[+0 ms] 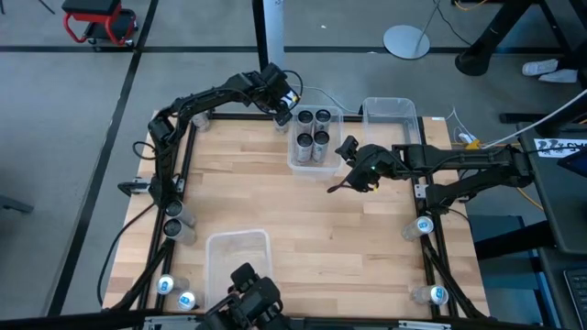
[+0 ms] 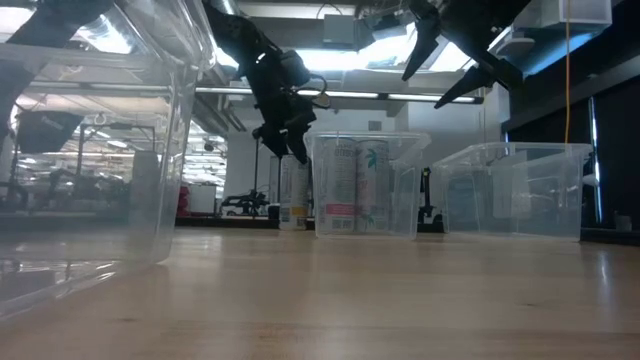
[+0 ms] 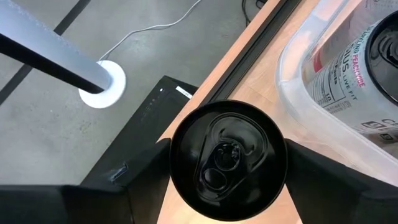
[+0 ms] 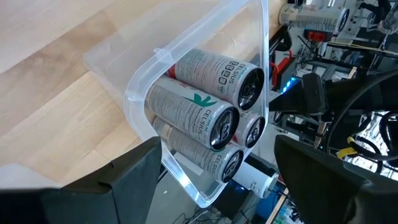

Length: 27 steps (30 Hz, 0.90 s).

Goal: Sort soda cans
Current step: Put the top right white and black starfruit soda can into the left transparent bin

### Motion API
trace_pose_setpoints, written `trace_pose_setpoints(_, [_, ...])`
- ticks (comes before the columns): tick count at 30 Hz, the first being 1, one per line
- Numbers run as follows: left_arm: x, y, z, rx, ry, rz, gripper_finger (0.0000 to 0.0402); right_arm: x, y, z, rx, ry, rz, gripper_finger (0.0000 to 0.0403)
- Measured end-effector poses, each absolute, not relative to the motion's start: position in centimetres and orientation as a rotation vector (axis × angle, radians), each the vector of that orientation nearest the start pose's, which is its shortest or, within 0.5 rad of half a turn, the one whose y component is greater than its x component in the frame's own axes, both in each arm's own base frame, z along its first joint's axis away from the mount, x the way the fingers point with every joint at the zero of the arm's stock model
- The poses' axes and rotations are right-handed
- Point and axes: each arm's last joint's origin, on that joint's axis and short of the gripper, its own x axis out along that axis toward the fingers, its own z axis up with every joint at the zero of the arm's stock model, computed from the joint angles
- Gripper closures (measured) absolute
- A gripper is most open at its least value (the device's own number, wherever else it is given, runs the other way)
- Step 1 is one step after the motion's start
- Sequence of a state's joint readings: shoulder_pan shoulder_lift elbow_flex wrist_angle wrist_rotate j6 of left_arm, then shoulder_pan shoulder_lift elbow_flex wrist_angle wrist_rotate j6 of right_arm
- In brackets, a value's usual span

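Observation:
My left gripper [image 1: 282, 116] is at the table's far edge, just left of a clear bin [image 1: 313, 163] holding several dark-topped soda cans [image 1: 313, 128]. It is closing on one more dark-topped can [image 3: 227, 158], which stands beside that bin [image 2: 293, 195]. My right gripper [image 1: 341, 168] hangs open, raised above the table just right of the same bin, and touches nothing. In the right wrist view the bin's cans [image 4: 205, 118] show between its spread fingers. My left gripper is closing on the dark-topped can at its upper wall [image 3: 177, 180], with the can between the two fingers, one on each side. The fingers [image 2: 297, 148] come from above, pointing down. The can is upright, and its bottom [image 2: 293, 224] looks to be on the table.
An empty clear bin [image 1: 390, 115] sits at the far right, another [image 1: 238, 257] at the near edge. Two grey cans [image 1: 172, 220] stand at the left edge. Pale-topped cans stand at the near-left corner [image 1: 176, 291] and along the right edge [image 1: 422, 225]. Bare wood lies mid-table.

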<state>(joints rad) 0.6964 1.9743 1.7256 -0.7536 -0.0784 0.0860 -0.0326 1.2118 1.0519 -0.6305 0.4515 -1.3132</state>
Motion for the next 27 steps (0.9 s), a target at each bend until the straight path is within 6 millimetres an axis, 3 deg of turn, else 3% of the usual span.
trace_pose_setpoints(4, [32.7,27.6,26.3,-0.237,1.008,0.664,0.0153,24.4,-2.1,30.4,-1.381,0.980,0.124,0.0091])
trace_pose_setpoints(15, [32.3,26.9,27.1,-0.216,1.014,0.647,0.0153,24.4,-2.1,30.4,-1.381,0.980,0.124,0.0091])
trace_pose_setpoints(20, [31.5,25.3,30.2,-0.187,0.959,0.643,0.0154,24.4,-2.1,30.4,-1.381,0.980,0.124,0.0091])
trace_pose_setpoints(27, [30.4,21.4,34.2,-0.148,0.918,0.606,0.0154,24.4,-2.1,30.4,-1.381,0.981,0.124,0.0091])
